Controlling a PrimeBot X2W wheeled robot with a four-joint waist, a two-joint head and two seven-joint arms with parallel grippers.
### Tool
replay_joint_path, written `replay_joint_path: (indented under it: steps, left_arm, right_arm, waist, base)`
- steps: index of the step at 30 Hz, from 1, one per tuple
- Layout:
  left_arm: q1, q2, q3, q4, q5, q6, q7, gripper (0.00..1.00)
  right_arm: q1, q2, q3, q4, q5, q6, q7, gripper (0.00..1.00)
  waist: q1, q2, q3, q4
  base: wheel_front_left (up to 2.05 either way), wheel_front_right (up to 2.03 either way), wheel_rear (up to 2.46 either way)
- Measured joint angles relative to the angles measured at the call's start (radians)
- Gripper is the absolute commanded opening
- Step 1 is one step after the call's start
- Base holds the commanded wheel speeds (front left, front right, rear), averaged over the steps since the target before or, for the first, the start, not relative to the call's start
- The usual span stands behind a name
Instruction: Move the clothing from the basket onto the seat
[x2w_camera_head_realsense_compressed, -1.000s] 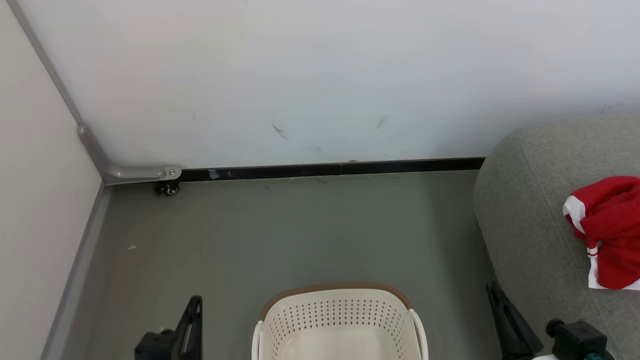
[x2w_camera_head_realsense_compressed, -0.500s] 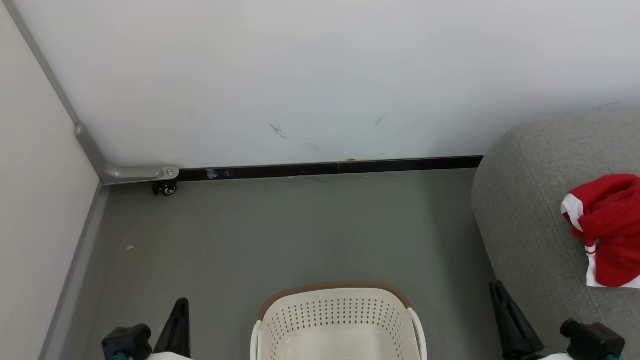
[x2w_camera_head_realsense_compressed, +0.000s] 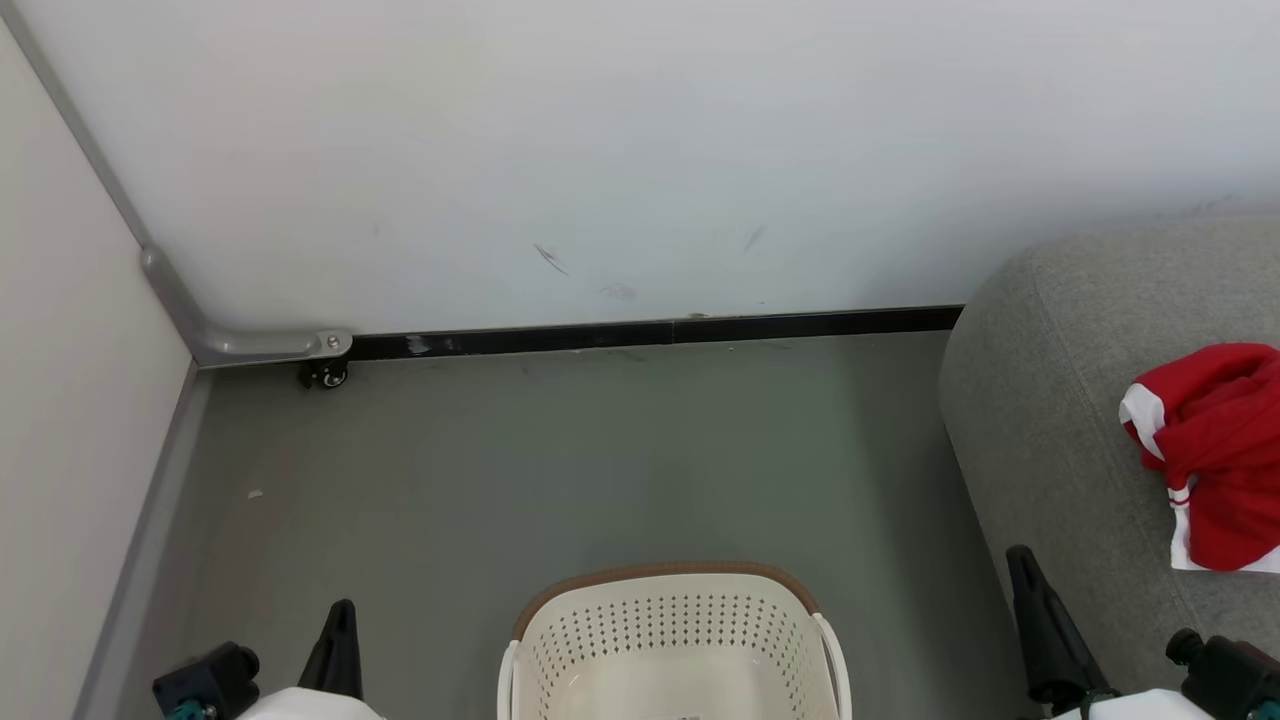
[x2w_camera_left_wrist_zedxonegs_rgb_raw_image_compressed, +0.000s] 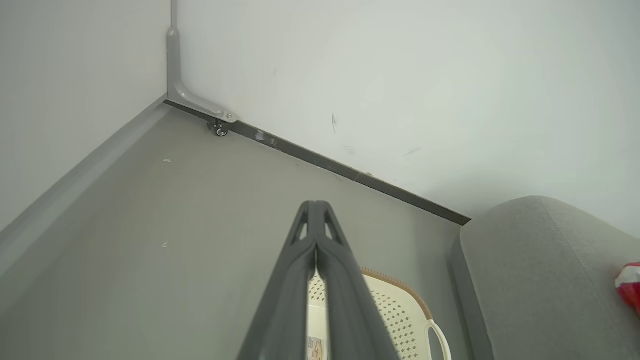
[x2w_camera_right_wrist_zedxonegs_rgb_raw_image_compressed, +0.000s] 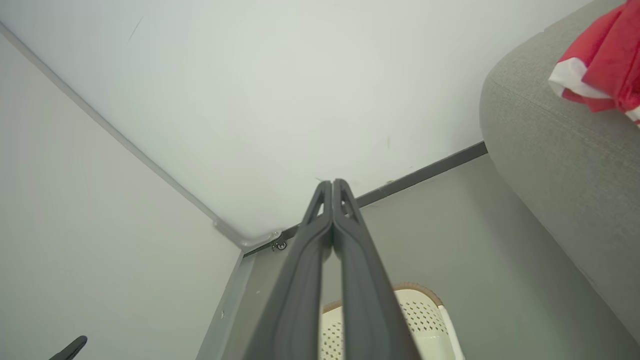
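Note:
Red clothing with white trim lies bunched on the grey seat at the right; it also shows as clothing on the seat in the right wrist view. The cream basket with a brown rim stands on the floor at bottom centre, and the part of its inside in view holds no fabric. My left gripper is shut, left of the basket, holding nothing. My right gripper is shut too, between basket and seat. Both fingertip pairs meet in the wrist views: left gripper, right gripper.
A white wall with a black skirting strip closes the back. A second wall runs along the left with a grey corner bracket and a small castor. Grey floor lies between basket and wall.
Both grippers have spread outward in the head view, away from the basket. The picture has shifted slightly. Clothing and basket stay put.

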Motion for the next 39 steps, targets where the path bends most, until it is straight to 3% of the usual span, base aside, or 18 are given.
replay_joint_path:
  steps: [8,17,32,39]
  left_arm:
    - [-0.009,-0.009,0.029,-0.008,-0.108,-0.031,0.028,0.00]
    - [-0.010,-0.017,0.062,-0.014,-0.233,-0.058,0.061,0.00]
    - [-0.023,-0.040,0.119,-0.019,-0.452,-0.113,0.115,0.00]
    - [-0.038,-0.045,0.141,-0.022,-0.534,-0.129,0.136,0.00]
  right_arm:
    - [-0.013,-0.011,-0.005,0.006,0.125,0.000,0.018,0.00]
    - [-0.029,-0.021,-0.009,0.018,0.265,0.000,0.042,0.00]
    - [-0.083,-0.035,-0.020,0.044,0.512,0.000,0.067,0.00]
    - [-0.104,-0.040,-0.023,0.055,0.606,0.000,0.078,0.00]
  waist:
    - [0.0067,0.0000,-0.005,-0.004]
    - [0.0084,0.0000,-0.008,-0.008]
    - [-0.0040,0.0000,0.004,-0.016]
    - [-0.0068,0.0000,0.010,-0.019]
  base:
    - [0.00,0.00,0.00]
    - [0.00,0.00,0.00]
    - [0.00,0.00,0.00]
    - [0.00,0.00,0.00]
